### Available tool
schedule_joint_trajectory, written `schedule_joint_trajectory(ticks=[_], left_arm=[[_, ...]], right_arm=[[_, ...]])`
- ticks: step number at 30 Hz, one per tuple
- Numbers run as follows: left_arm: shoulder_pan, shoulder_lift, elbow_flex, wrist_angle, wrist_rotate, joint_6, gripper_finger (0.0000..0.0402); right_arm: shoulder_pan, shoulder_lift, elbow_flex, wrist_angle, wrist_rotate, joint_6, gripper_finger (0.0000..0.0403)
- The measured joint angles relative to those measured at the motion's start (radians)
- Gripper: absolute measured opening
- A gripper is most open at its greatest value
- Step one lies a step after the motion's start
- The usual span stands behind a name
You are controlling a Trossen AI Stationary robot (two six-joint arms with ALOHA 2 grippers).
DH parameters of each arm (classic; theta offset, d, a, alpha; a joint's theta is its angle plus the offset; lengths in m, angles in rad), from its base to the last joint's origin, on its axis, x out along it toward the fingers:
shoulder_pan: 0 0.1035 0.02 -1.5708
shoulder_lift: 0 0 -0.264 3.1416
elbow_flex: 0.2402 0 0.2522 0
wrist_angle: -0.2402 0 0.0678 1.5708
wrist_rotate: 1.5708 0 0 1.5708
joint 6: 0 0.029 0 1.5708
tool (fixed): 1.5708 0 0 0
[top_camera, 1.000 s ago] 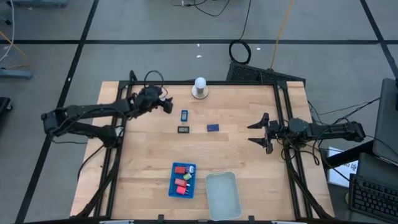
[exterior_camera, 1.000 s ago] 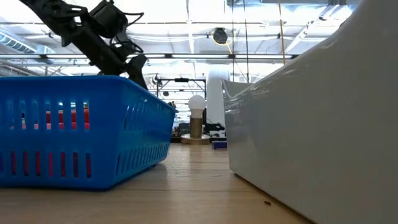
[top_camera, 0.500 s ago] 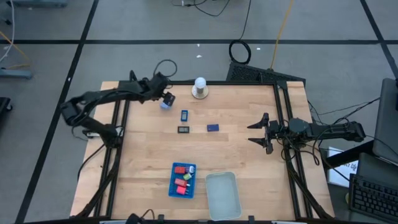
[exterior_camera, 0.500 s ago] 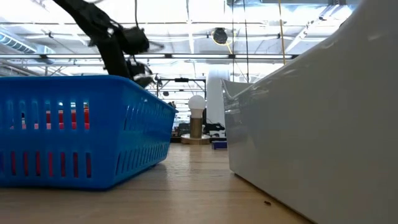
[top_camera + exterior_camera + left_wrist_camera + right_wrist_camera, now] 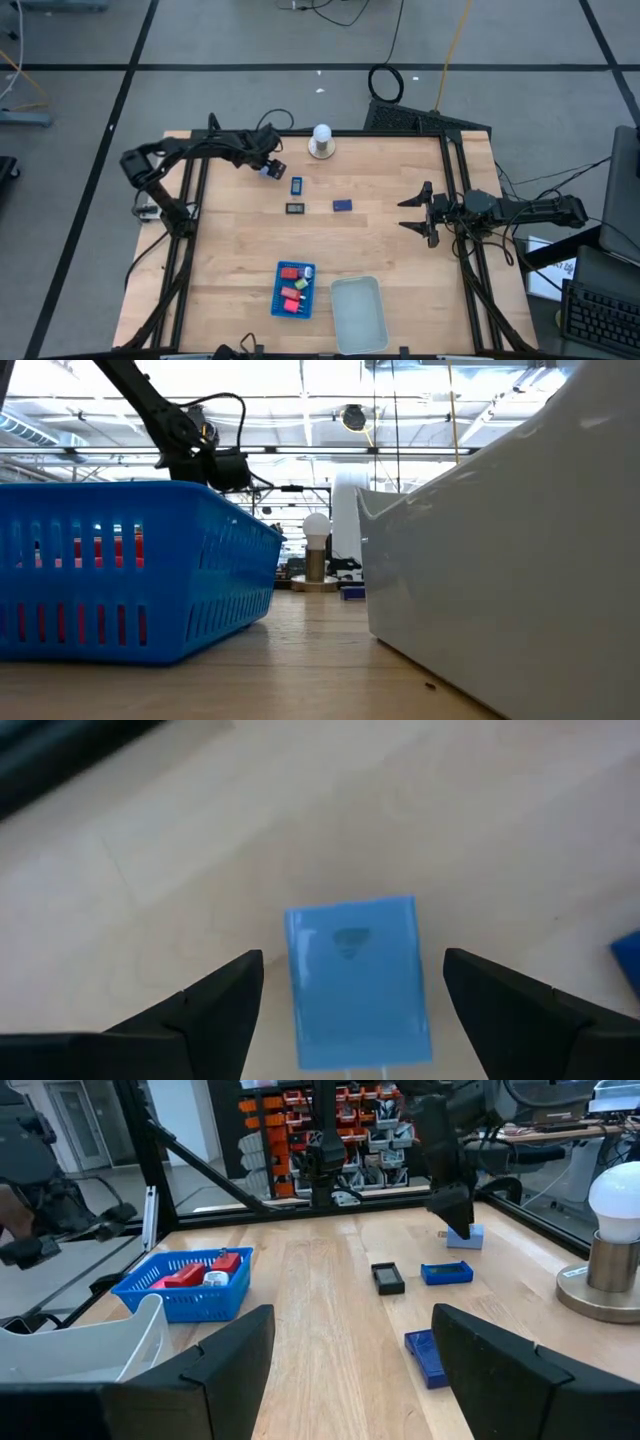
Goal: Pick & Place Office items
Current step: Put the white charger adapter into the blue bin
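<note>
A light blue block (image 5: 358, 982) lies flat on the wood at the table's far left. My left gripper (image 5: 352, 958) hangs over it, pointing steeply down, open, one finger on either side and a gap to each. It also shows in the high view as the left gripper (image 5: 268, 167). A blue rectangle (image 5: 296, 185), a black piece (image 5: 296, 208) and a dark blue piece (image 5: 342, 205) lie mid-table. My right gripper (image 5: 417, 212) waits open and level at the right edge.
A blue basket (image 5: 281, 300) with red pieces and a green bit stands near the front edge, with a white tray (image 5: 358, 313) to its right. A white ball on a round base (image 5: 321, 141) stands at the far edge, close to my left gripper.
My left arm has come down toward the table. Its gripper has tipped from a shallow slant to steeply down and has sunk over the light blue block, which has stayed in place on the table.
</note>
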Motion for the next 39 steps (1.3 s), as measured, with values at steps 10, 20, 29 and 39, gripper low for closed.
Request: schedule_joint_trajectory(ticks=[10, 20, 29, 39], left_arm=[[0.0, 0.059, 0.0, -0.002, 0.0, -0.049, 0.0305], [-0.022, 0.06, 0.0, 0.038, -0.005, -0.001, 0.0308], [-0.039, 0.06, -0.005, 0.024, -0.032, -0.018, 0.0308], [-0.017, 0.057, -0.03, 0.029, 0.029, -0.056, 0.0308]], right_arm=[[0.0, 0.0, 0.0, 0.0, 0.0, 0.0, 0.0263], [0.0, 0.0, 0.0, 0.0, 0.0, 0.0, 0.0263], [0.0, 0.0, 0.0, 0.0, 0.0, 0.0, 0.0263], [0.0, 0.0, 0.0, 0.0, 0.0, 0.0, 0.0263]])
